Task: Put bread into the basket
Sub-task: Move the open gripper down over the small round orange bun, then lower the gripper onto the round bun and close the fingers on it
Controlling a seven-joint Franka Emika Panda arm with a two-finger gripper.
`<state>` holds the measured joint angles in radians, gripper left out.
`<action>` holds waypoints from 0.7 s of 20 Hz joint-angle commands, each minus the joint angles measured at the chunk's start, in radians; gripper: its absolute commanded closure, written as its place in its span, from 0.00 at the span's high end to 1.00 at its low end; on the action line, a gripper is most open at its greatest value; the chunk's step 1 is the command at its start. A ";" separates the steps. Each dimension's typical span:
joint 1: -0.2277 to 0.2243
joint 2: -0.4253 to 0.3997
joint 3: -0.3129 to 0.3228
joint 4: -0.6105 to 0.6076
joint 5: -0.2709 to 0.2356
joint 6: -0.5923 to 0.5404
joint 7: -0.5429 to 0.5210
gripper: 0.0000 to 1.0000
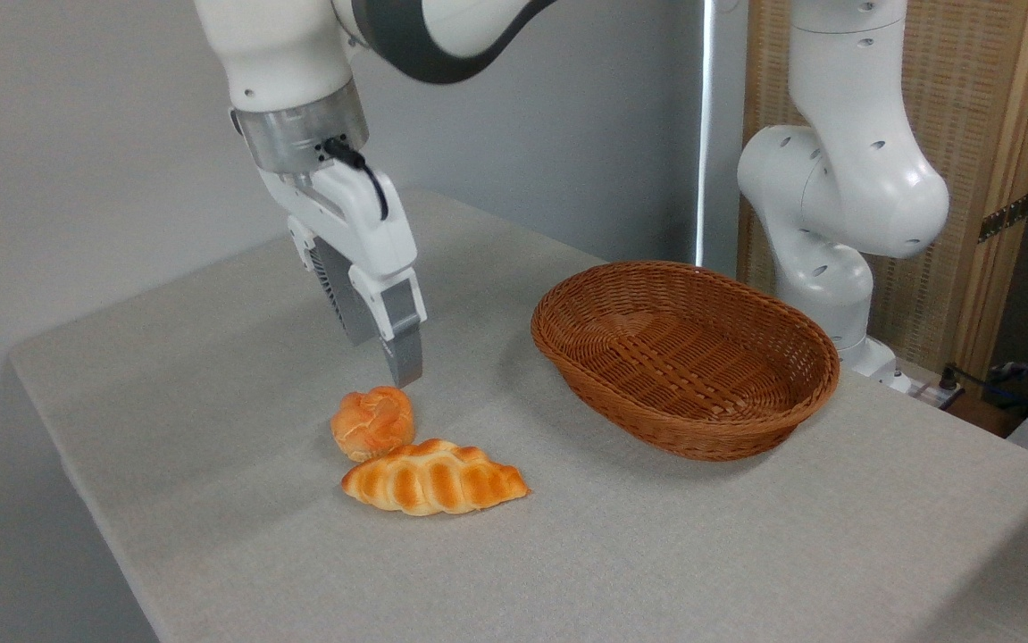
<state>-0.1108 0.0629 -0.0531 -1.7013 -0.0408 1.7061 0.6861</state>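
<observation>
While the gripper (396, 371) hangs just above the bread (372, 421), jaw spacing impossible to judge from this side, the bun sits on the table touching the braided loaf (434, 478); basket (768, 335) empty, everything remains.

Tool (386, 357) just above bread (372, 422), basket (799, 406) apart

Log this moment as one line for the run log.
phase: approach | gripper: above bun, holding nothing | bun: on table, touching braided loaf | basket: empty
</observation>
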 commanded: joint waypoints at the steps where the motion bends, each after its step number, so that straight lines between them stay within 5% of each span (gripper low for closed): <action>1: -0.003 -0.098 -0.043 -0.212 -0.002 0.188 0.003 1.00; 7: -0.092 -0.130 -0.042 -0.359 -0.016 0.348 -0.007 1.00; 14: -0.109 -0.132 -0.040 -0.420 -0.001 0.422 0.004 1.00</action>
<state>-0.2024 -0.0431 -0.1041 -2.0893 -0.0412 2.0946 0.6844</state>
